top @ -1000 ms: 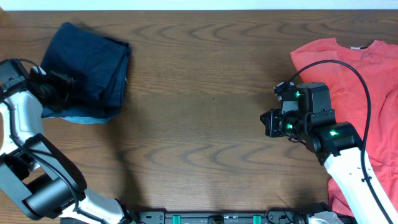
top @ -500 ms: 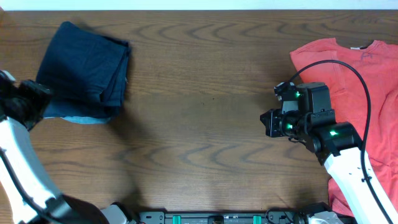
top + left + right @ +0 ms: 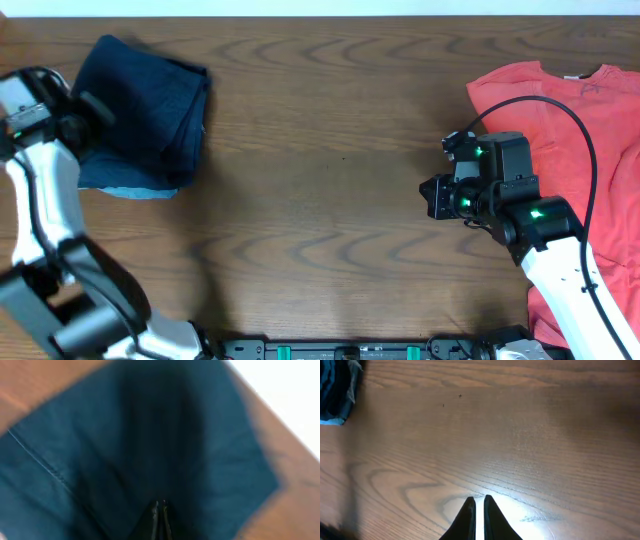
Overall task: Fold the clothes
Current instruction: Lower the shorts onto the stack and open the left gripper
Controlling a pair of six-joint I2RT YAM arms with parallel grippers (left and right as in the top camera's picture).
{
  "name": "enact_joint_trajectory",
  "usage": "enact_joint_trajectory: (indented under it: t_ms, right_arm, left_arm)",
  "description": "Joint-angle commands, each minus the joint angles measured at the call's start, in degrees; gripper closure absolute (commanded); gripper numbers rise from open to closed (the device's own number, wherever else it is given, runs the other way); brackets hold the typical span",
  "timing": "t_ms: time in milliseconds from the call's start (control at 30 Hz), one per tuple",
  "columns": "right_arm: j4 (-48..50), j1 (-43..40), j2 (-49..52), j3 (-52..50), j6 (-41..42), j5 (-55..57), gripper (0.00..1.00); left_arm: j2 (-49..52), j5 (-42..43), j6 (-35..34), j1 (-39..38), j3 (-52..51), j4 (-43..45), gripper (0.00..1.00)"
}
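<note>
Both closed and empty, your left gripper hung over the navy stack, your right gripper over bare desk; you needed it opened wide to pinch the shirt behind it.

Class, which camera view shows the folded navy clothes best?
Overhead: most of the navy pile shows, its left edge partly hidden by the left gripper, at the left of the table. The left wrist view gives only a blurred close-up of its fabric; the right wrist view catches just a sliver at its upper left corner.
</note>
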Motion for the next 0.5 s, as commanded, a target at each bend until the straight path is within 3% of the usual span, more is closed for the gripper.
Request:
enact_joint_trajectory:
  t_ms: [0, 167, 200, 300, 467]
  right_arm:
    - [0.07, -0.31, -0.42, 0.50, 1.09, 0.20, 0.93]
    - [0.02, -0.31, -0.42, 0.50, 1.07, 0.20, 0.95]
    - [0.02, -0.31, -0.42, 0.50, 1.07, 0.20, 0.96]
    - [0.28, -0.31, -0.46, 0.52, 1.03, 0.46, 0.97]
    - [0.20, 0.59, -1.79, 2.78, -0.52, 1.46, 0.99]
  left_arm:
    - [5.66, -4.44, 1.07, 0.31, 0.37, -0.07, 0.91]
    - [8.98, -3.54, 1.11, 0.31, 0.39, -1.38, 0.83]
    - [8.61, -2.47, 1.14, 0.31, 0.39, -1.36, 0.76]
    - [6.29, 1.73, 2.62, 0.31, 0.96, -2.03, 0.65]
    - [-1.68, 9.40, 9.77, -0.52, 3.50, -7.87, 0.57]
